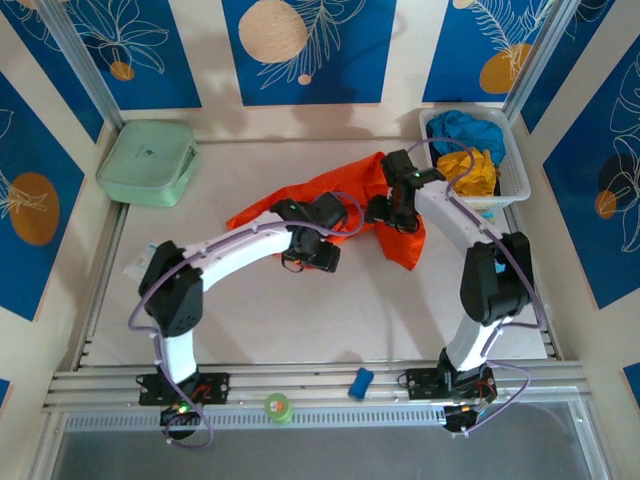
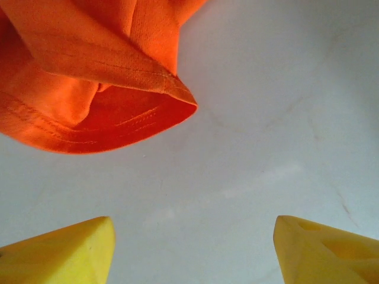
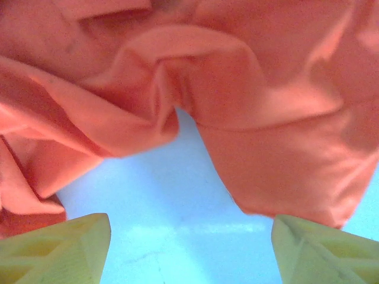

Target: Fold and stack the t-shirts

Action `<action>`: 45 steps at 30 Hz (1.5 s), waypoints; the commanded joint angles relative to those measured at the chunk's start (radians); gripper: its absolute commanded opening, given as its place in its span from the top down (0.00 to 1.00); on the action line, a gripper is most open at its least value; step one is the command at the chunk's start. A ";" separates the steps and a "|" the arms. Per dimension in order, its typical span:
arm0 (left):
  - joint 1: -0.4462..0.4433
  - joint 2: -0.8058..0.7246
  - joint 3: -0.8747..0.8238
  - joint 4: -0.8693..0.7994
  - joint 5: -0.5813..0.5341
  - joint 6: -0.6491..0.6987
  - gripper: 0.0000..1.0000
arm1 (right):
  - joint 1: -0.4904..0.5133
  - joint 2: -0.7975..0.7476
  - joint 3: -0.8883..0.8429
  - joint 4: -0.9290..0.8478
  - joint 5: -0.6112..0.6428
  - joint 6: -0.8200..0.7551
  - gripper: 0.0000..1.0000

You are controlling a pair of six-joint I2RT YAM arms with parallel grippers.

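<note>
Now finds the orange t-shirt (image 1: pixel 340 188) crumpled on the bench (image 1: pixel 300 320), long axis left to right; lies up-left of the left gripper (image 2: pixel 192 254), jaws spread and empty, and directly ahead of the right gripper (image 3: pixel 189 248), likewise spread and nearer.

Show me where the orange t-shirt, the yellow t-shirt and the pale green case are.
orange t-shirt (image 1: pixel 405 245): top external view, on its lower right flap.
yellow t-shirt (image 1: pixel 470 172): top external view, on its crumpled middle.
pale green case (image 1: pixel 148 160): top external view, on the middle of its lid.
</note>
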 commanded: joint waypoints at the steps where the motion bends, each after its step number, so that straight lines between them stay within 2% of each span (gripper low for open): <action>1: 0.007 0.036 -0.005 0.071 -0.024 -0.123 0.31 | -0.023 -0.097 -0.078 0.006 -0.014 0.012 0.28; 10: 0.046 0.164 0.009 0.171 -0.113 -0.165 0.45 | -0.084 -0.300 -0.264 0.024 -0.062 0.018 0.29; 17: 0.082 0.183 0.015 0.198 -0.186 -0.155 0.59 | -0.094 -0.303 -0.331 0.057 -0.089 0.021 0.28; 19: 0.090 0.189 0.015 0.209 -0.192 -0.148 0.68 | -0.100 -0.267 -0.343 0.089 -0.102 0.025 0.26; 20: 0.092 0.191 0.015 0.214 -0.192 -0.144 0.75 | -0.107 -0.248 -0.346 0.105 -0.108 0.026 0.26; 22: 0.095 0.188 0.015 0.221 -0.192 -0.131 0.96 | -0.119 -0.193 -0.342 0.136 -0.112 0.028 0.27; 23: 0.095 0.182 0.012 0.220 -0.197 -0.125 1.00 | -0.124 -0.167 -0.336 0.147 -0.107 0.029 0.29; 26: 0.095 0.127 -0.010 0.209 -0.210 -0.106 1.00 | -0.149 -0.074 -0.312 0.177 -0.100 0.034 0.33; 30: 0.095 -0.025 -0.069 0.174 -0.249 -0.068 1.00 | -0.180 0.037 -0.287 0.212 -0.113 0.042 0.38; 37: 0.096 -0.286 -0.140 0.056 -0.278 0.040 1.00 | -0.190 0.137 -0.277 0.236 -0.118 0.062 0.46; 45: 0.096 -0.471 -0.301 0.007 -0.200 0.056 1.00 | -0.190 0.151 -0.267 0.203 -0.110 0.076 0.85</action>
